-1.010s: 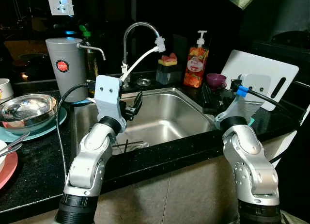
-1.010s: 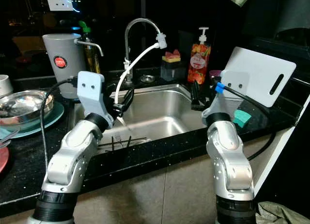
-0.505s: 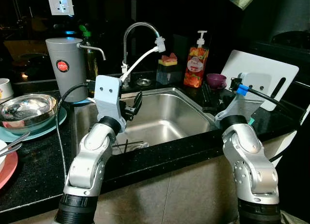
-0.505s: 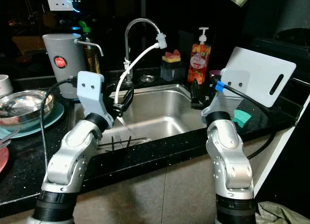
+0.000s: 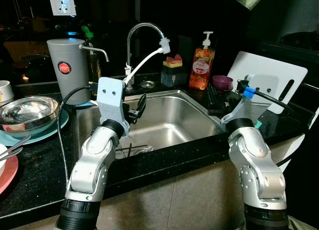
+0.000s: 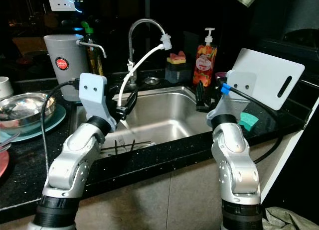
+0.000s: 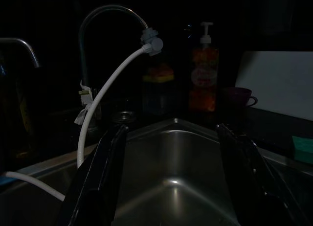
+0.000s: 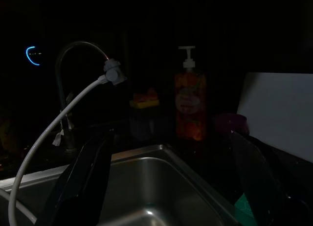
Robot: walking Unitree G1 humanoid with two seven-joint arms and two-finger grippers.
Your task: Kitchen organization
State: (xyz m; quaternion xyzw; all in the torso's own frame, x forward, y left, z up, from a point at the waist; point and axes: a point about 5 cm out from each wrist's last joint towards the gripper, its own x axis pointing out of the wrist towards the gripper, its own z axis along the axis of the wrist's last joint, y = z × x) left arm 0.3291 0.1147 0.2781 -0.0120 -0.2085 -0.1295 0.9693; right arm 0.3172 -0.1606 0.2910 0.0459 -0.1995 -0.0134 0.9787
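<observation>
scene unchanged from earlier frames; both arms hold same pose. left to right on black speckled counter: steel bowl on teal plate; grey canister, red round label, text unreadable; left gripper above steel sink, fingers spread, empty; curved faucet with white hose; orange soap bottle, label unreadable; right gripper at sink's right rim, fingers spread, empty; white cutting board. dark room.

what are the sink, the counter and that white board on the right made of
The sink looks like brushed stainless steel: grey, with soft reflections. The counter seems polished black stone, perhaps granite, with fine pale speckles and gloss. The white cutting board is probably matte plastic: flat, uniform white, with a handle slot.
</observation>
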